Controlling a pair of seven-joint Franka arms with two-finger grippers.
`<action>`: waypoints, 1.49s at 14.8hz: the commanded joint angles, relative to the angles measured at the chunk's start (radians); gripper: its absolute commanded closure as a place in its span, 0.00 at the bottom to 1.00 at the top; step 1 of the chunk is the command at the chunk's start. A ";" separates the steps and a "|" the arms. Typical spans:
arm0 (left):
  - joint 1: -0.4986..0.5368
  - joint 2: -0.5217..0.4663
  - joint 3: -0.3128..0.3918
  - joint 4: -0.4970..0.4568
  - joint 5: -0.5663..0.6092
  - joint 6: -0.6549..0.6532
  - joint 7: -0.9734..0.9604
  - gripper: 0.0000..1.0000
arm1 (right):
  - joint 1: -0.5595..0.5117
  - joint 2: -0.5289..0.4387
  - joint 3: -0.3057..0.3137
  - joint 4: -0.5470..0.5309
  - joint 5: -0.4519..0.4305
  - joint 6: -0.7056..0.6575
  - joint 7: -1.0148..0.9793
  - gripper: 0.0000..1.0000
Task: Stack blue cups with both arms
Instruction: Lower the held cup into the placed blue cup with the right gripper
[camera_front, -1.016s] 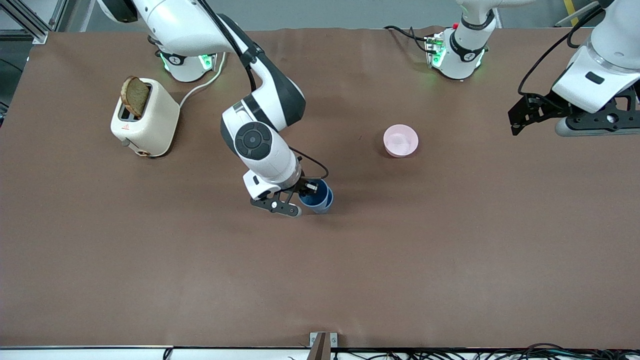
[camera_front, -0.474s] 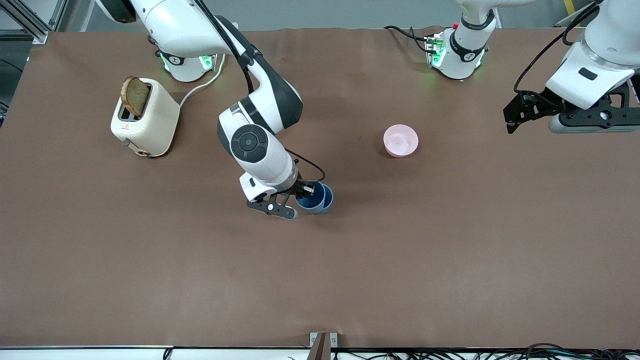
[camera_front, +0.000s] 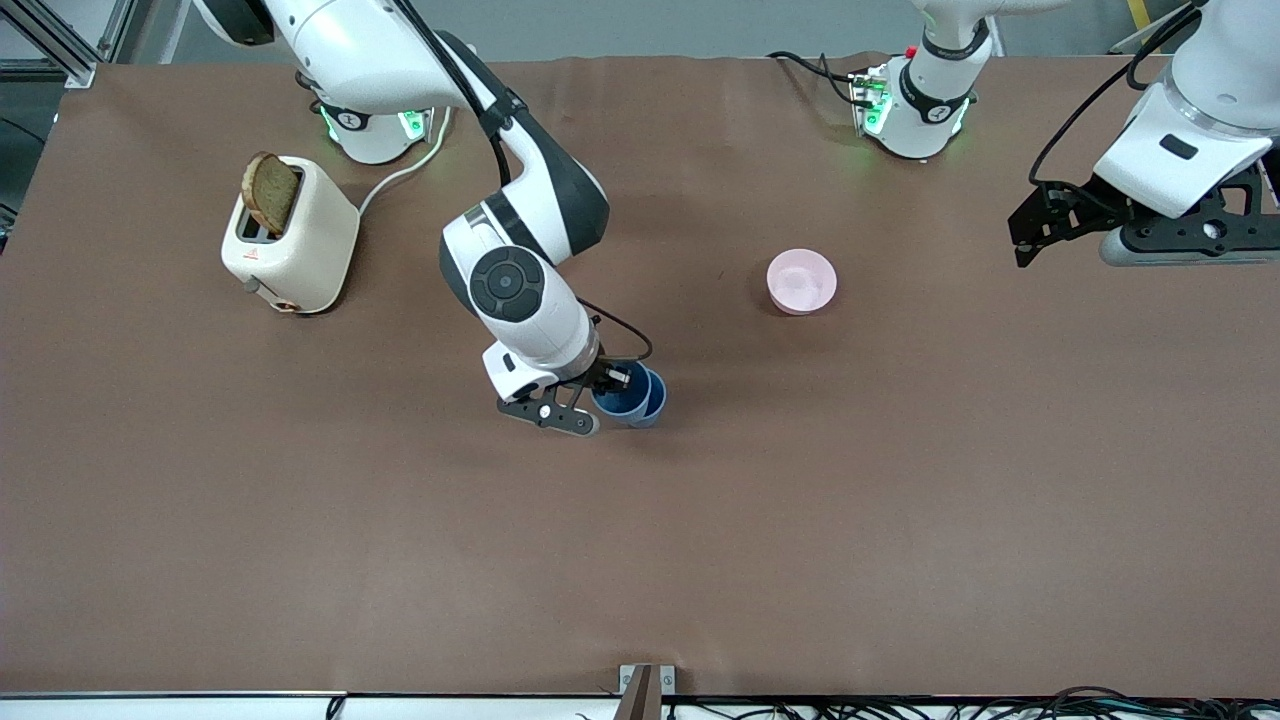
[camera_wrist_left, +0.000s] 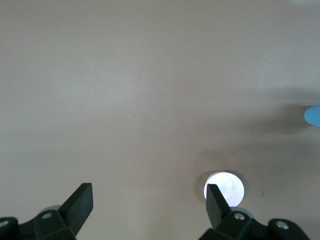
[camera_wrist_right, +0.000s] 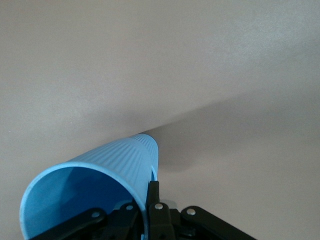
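Two blue cups sit together mid-table. My right gripper (camera_front: 612, 382) is shut on the rim of one blue cup (camera_front: 616, 398), which is tilted. The second blue cup (camera_front: 653, 397) stands against it toward the left arm's end, and their rims overlap. In the right wrist view the held cup (camera_wrist_right: 100, 175) fills the foreground, its wall pinched in the right gripper (camera_wrist_right: 151, 196). I cannot tell how deep it sits in the other cup. My left gripper (camera_front: 1040, 235) hangs open and holds nothing over the left arm's end of the table. The left wrist view shows the left gripper (camera_wrist_left: 148, 200) above bare table.
A pink bowl (camera_front: 801, 281) (camera_wrist_left: 225, 185) stands between the cups and the left arm's base. A cream toaster (camera_front: 290, 240) with a slice of bread in it stands near the right arm's base, its cord running toward that base.
The left arm has stayed almost still. The right gripper with its cup has shifted only slightly over the other cup.
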 joint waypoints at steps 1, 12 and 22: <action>0.009 -0.008 -0.005 0.001 -0.011 -0.006 0.010 0.00 | 0.003 -0.005 0.006 -0.024 -0.017 0.008 0.003 0.98; 0.006 -0.004 -0.005 -0.001 -0.011 -0.006 0.012 0.00 | 0.011 -0.030 0.012 -0.013 -0.005 -0.027 0.009 0.98; 0.006 -0.004 -0.005 -0.003 -0.013 -0.006 0.012 0.00 | 0.009 -0.021 0.009 -0.016 -0.017 -0.019 -0.003 0.98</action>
